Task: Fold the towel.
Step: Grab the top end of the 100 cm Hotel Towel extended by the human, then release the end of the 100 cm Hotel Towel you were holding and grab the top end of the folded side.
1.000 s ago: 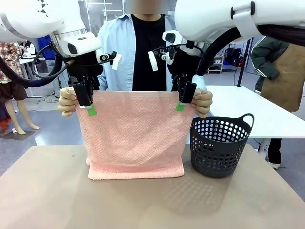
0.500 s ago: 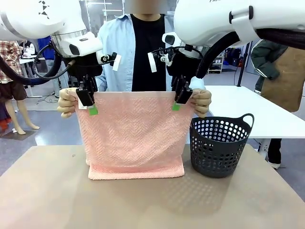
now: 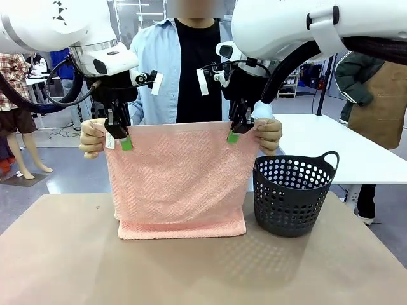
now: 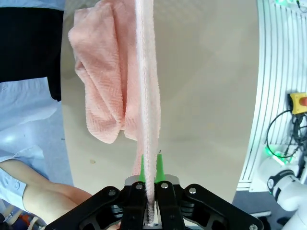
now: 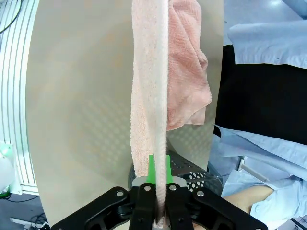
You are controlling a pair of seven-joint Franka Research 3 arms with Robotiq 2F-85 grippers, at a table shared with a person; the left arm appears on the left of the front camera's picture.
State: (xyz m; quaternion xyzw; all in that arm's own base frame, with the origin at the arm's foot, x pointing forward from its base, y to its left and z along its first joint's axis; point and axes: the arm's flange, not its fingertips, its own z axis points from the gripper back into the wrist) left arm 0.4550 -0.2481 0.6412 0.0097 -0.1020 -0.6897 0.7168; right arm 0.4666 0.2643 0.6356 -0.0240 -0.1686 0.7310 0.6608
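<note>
You see the towel [image 3: 181, 181] hanging upright over the middle of the bench [image 3: 191, 273], its lower edge folded onto the surface. Your left claw [image 3: 119, 138] is clamped on the top edge near the left corner. Your right claw [image 3: 236, 132] is clamped on the top edge near the right corner. In the left wrist view the green pads [image 4: 159, 165] press the cloth from both sides. The person holds the top corners just outside the claws, one hand [image 3: 93, 138] left, the other hand [image 3: 270, 135] right. A basket [image 3: 292, 194] stands on the bench just right of the towel.
</note>
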